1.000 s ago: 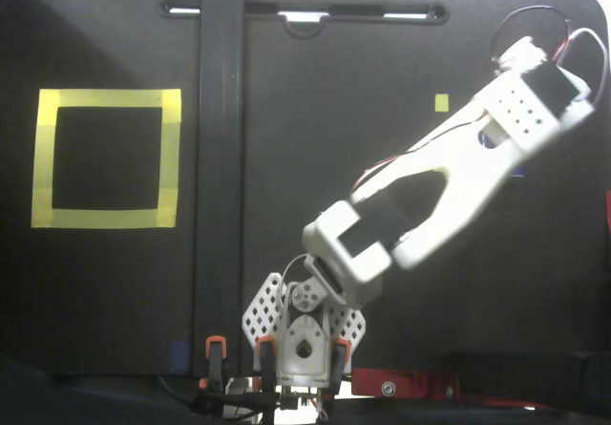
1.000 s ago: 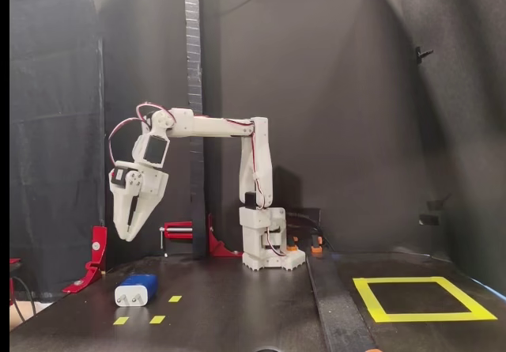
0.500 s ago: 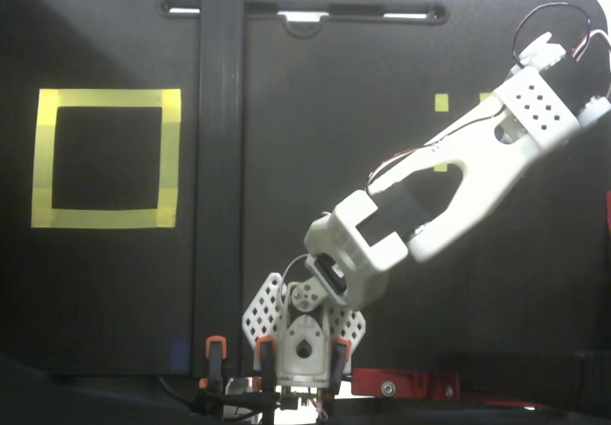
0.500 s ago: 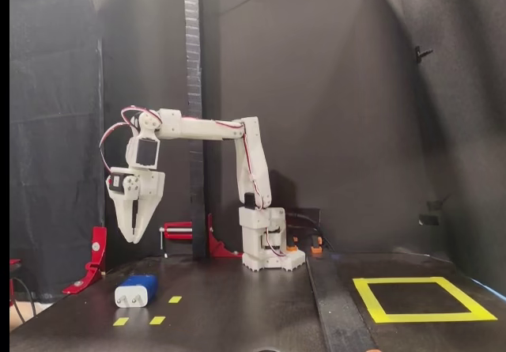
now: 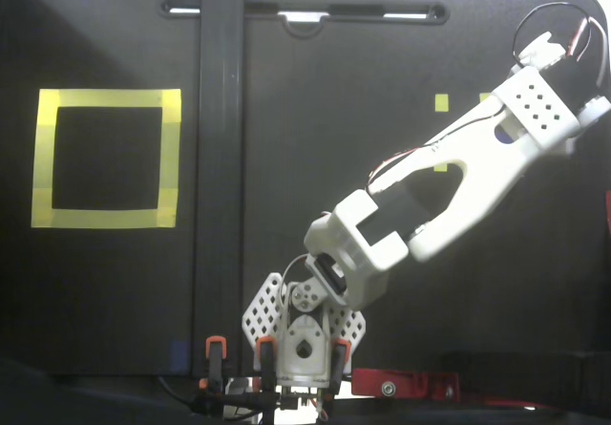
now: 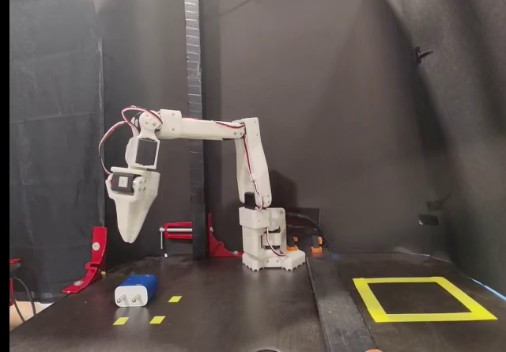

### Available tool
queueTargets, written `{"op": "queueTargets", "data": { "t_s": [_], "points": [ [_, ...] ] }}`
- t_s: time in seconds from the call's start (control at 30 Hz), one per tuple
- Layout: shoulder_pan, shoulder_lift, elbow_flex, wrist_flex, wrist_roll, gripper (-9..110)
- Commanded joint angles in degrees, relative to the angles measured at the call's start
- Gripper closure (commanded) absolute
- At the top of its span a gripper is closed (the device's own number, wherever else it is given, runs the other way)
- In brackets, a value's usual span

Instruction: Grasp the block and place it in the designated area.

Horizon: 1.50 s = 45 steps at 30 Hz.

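In a fixed view from the side, the dark blue block (image 6: 136, 290) lies on the black table at the front left, its two silvery prongs on the end facing the camera. My gripper (image 6: 130, 237) points straight down, well above the block and not touching it. Its jaws taper to one point and look shut, with nothing in them. The designated area, a large yellow tape frame (image 6: 371, 298), lies far to the right. In a fixed view from above, the frame (image 5: 170, 158) is at the left and my arm's wrist (image 5: 537, 105) reaches to the upper right, hiding the block.
Tiny yellow tape squares (image 6: 157, 319) lie around the block; some also show from above (image 5: 441, 102). A black strip (image 5: 220, 158) crosses the table between block and frame, with an upright post (image 6: 192, 91) behind. Red clamps (image 6: 95, 257) stand at the left, and the arm's base (image 6: 265, 245) behind.
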Motion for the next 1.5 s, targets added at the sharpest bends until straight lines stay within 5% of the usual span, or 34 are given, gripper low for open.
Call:
{"op": "queueTargets", "data": {
  "t_s": [0.0,0.73,1.17,1.47],
  "points": [
    [-0.09,0.18,-1.85,-0.35,-10.55,101],
    [-2.55,0.7,0.97,3.6,-80.86,101],
    [-1.67,2.2,0.97,4.39,-82.62,100],
    [0.35,2.46,0.97,2.81,-82.71,81]
  ]
}}
